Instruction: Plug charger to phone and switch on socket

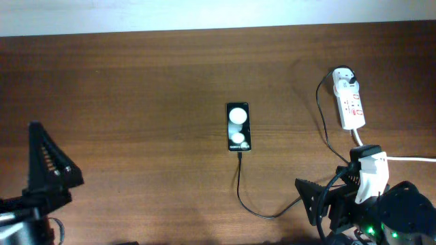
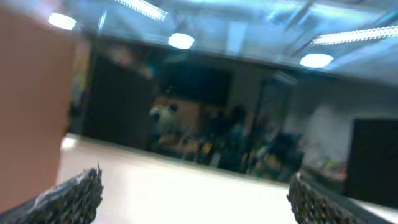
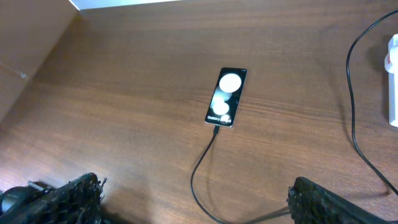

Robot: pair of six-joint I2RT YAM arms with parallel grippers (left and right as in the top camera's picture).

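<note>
Two claws: left gripper [image 2: 196, 200], right gripper [image 3: 196, 200] spread, empty
Charger [image 1: 238, 178]: tip at end of phone [image 1: 238, 126]
Socket [image 1: 351, 109]: charger's other end plugged in

Glossy black phone [image 1: 238, 126], white plastic socket [image 1: 349, 103], matt black charger [image 1: 246, 200] cable, wood-grain table [image 1: 136, 102].

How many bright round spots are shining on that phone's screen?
2. The larger spot sits toward the far end of the phone; the smaller spot is nearer the end where the charger meets it. Neither is hidden.
</note>
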